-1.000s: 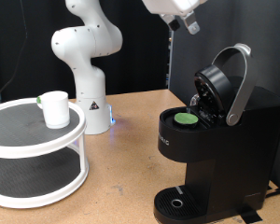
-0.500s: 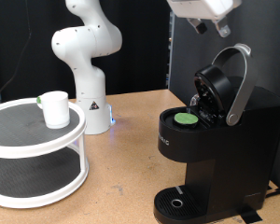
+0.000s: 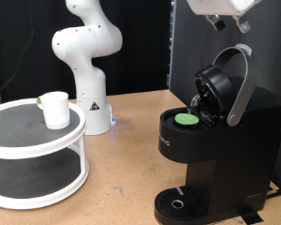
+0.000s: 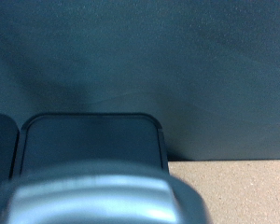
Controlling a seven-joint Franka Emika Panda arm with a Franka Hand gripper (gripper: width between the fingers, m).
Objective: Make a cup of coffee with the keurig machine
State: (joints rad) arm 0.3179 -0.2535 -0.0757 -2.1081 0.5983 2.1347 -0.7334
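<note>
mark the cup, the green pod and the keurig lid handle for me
cup (image 3: 55,109), exterior view, on its white side wall, standing on the tiered tray.
green pod (image 3: 185,119), exterior view, on its top, seated in the open keurig machine.
lid handle (image 3: 242,84), exterior view, on the raised grey arch.

Raised lid handle (image 3: 237,84) blocks the keurig machine (image 3: 211,150) from above.

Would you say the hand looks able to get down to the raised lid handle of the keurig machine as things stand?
Probably yes: the hand hangs above the keurig machine, and nothing shows between it and the lid handle.
</note>
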